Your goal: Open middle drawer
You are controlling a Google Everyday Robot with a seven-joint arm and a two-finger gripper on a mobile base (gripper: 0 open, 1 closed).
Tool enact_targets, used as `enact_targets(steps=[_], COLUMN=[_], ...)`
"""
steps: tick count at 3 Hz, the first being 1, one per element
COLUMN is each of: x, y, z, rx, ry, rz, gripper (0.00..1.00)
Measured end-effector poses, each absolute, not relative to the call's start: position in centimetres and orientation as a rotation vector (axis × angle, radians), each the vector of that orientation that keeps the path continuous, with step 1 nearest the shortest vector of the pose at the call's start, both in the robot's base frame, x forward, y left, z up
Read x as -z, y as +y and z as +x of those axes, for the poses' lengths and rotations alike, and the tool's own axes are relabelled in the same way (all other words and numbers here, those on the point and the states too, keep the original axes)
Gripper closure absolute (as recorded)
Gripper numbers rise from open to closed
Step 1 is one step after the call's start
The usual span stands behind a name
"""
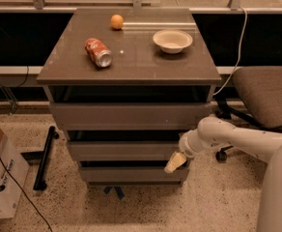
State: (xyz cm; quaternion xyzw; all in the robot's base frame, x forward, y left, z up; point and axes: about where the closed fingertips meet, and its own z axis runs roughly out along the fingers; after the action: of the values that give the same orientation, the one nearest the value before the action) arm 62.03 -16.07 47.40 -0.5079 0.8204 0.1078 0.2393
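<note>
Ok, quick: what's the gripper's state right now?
Gripper: cannot be told; it is at the lower right corner of the middle drawer.

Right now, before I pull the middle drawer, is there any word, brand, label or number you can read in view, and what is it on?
No text here can be read.
Red can, on its side on the cabinet top: white marks, too blurred to read.
Cardboard box, on the floor at left: dark print, too blurred.
Middle drawer: no label on its front.
Gripper, by that drawer's lower right corner: no markings show.
</note>
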Motion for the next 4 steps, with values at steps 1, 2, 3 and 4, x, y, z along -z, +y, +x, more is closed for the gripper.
enact_targets(steps=[1, 2, 3, 4], x=[-45.2, -42.7, -41.5, -42.0], y=[-16.2, -16.2, -16.4, -16.4], z=[63.6, 64.4, 63.9, 63.9], rx=[-0.328, -0.375, -0.401, -0.401], ry=[2.262, 2.295, 2.322, 2.322], rz=[-1.359, -1.314, -1.296, -1.296], gripper=[0.0, 0.18, 0.42, 0.65])
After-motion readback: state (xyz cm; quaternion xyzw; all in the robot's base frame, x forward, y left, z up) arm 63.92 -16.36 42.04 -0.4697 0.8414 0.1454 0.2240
